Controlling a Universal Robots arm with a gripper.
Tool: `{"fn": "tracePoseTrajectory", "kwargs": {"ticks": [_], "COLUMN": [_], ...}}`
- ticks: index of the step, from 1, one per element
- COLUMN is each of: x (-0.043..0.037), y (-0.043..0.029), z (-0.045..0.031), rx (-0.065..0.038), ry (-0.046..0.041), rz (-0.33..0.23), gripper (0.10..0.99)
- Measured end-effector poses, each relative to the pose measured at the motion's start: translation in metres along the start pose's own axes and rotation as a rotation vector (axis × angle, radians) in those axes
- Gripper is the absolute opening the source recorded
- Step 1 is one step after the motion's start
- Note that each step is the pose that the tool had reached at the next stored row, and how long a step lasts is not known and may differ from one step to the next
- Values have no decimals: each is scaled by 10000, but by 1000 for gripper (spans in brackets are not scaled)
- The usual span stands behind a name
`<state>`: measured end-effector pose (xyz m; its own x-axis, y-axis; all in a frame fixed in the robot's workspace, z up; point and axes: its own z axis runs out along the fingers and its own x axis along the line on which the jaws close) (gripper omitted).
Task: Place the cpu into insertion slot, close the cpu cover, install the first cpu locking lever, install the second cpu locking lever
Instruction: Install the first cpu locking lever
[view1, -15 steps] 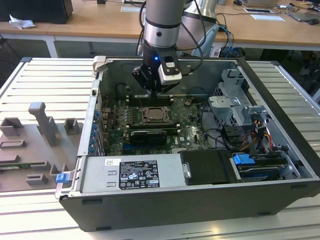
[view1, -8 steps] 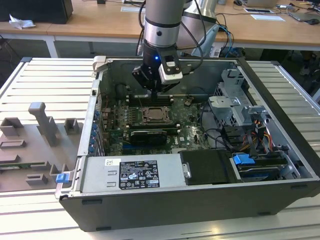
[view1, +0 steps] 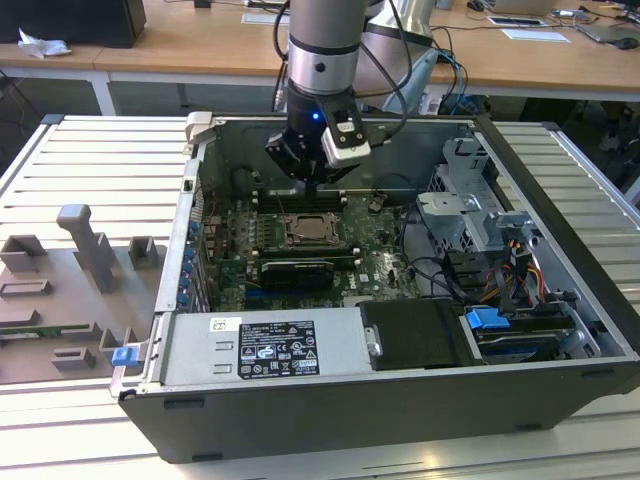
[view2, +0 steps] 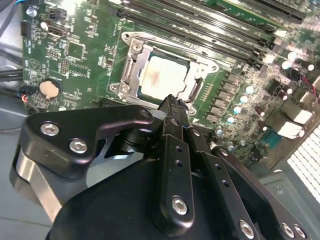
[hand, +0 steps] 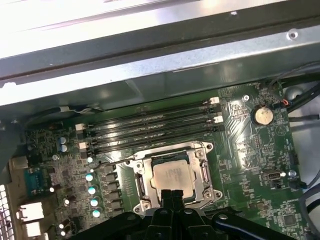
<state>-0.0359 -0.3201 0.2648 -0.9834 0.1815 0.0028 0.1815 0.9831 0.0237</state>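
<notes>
- We see a slatted metal table (view1: 90, 150); on it an open computer case (view1: 400, 415) lies on its side.
- The robot arm (view1: 322, 50) reaches down into the case from above.
- The green motherboard (view1: 375, 255) covers the case floor; a grey power supply (view1: 265, 347) sits along the near wall in the exterior view.
- The gripper (view2: 172, 102) hangs low over the board; in both wrist views its black fingers are pressed together with nothing between them (hand: 173, 193); the tip is right at one edge of the socket, and we cannot tell whether it touches.
- Long black memory slots (hand: 150, 127) run just beside the socket.
- The cpu cover (hand: 206, 167) lies flat over the socket, framing the chip.
- The insertion slot (view2: 195, 89) shows as a dark rim under the frame.
- The cpu (hand: 172, 175) is seated in the slot, its pale top visible through the cover's window.
- A coin cell battery (hand: 263, 115) sits on the board, well apart from the socket.
</notes>
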Motion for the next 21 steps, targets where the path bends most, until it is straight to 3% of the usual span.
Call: {"fn": "tracePoseTrajectory", "kwargs": {"ticks": [3, 5, 6, 15, 19, 21], "x": [0, 0, -1, 0, 0, 0], "y": [0, 0, 0, 1, 1, 1], "z": [2, 5, 9, 27, 4, -6], "rx": [-62, -86, -95, -143, -160, -166], "ry": [-333, -444, -458, -394, -288, -162], "rz": [-193, -368, -615, -2789, -2812, -2802], "gripper": [106, 106, 106, 106, 106, 106]}}
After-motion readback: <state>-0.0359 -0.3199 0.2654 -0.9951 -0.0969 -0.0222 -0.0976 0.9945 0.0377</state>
